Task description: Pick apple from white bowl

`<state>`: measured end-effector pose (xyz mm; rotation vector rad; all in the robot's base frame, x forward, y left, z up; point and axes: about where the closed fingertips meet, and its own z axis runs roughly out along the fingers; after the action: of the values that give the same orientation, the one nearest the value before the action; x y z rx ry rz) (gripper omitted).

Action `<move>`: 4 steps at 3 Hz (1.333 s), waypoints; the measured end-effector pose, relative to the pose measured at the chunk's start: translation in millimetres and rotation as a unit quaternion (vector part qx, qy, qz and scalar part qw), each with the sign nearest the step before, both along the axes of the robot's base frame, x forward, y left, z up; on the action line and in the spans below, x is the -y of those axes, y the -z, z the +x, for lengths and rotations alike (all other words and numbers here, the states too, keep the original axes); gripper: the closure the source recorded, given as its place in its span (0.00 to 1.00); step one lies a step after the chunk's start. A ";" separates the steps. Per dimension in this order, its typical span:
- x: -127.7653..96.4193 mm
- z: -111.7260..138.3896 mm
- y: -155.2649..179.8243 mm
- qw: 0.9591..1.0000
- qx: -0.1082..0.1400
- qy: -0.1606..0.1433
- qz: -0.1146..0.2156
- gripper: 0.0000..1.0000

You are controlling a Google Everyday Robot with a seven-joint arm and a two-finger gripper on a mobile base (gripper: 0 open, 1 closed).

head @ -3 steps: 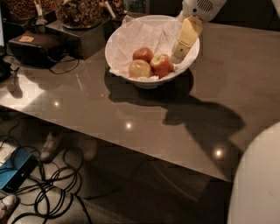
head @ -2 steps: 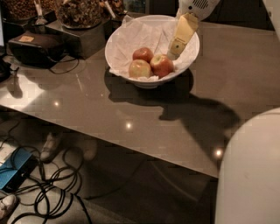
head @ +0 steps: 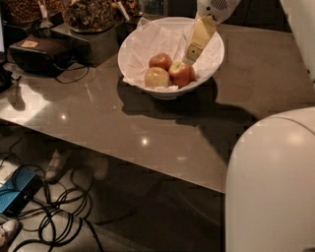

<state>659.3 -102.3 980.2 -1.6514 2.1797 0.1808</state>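
Note:
The white bowl [head: 170, 92] stands on the dark table [head: 147, 133] at the back, lined with crinkled white paper. Three apples lie in it. The large red-orange apple [head: 181, 74] is on the right, with a pale yellow-green apple [head: 157, 77] to its left and a smaller dark red apple [head: 160, 60] behind. My gripper [head: 189, 59] comes down from the top right over the bowl. Its yellowish tip is at the upper edge of the red-orange apple, and I cannot tell whether they touch. Its white wrist [head: 216, 7] is above the bowl's far rim.
A black device [head: 42, 51] with a cable lies at the back left. A glass container of brown snacks [head: 88, 12] stands behind it. My white body [head: 270, 182] fills the lower right. Cables [head: 59, 216] and a blue object [head: 15, 192] lie on the floor below the table's front edge.
My gripper has moved to the left, nearly level, over the bowl, to the red-orange apple. My white body takes up more of the lower right. The apples have not moved.

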 end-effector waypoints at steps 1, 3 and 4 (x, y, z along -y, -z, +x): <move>0.8 8.5 7.8 1.000 -0.004 0.005 -0.003 0.11; -2.0 21.8 27.8 1.000 -0.018 0.006 -0.012 0.16; -4.8 25.5 34.9 1.000 -0.023 0.001 -0.017 0.15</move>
<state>684.8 -97.6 945.3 -1.6785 2.2290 0.1841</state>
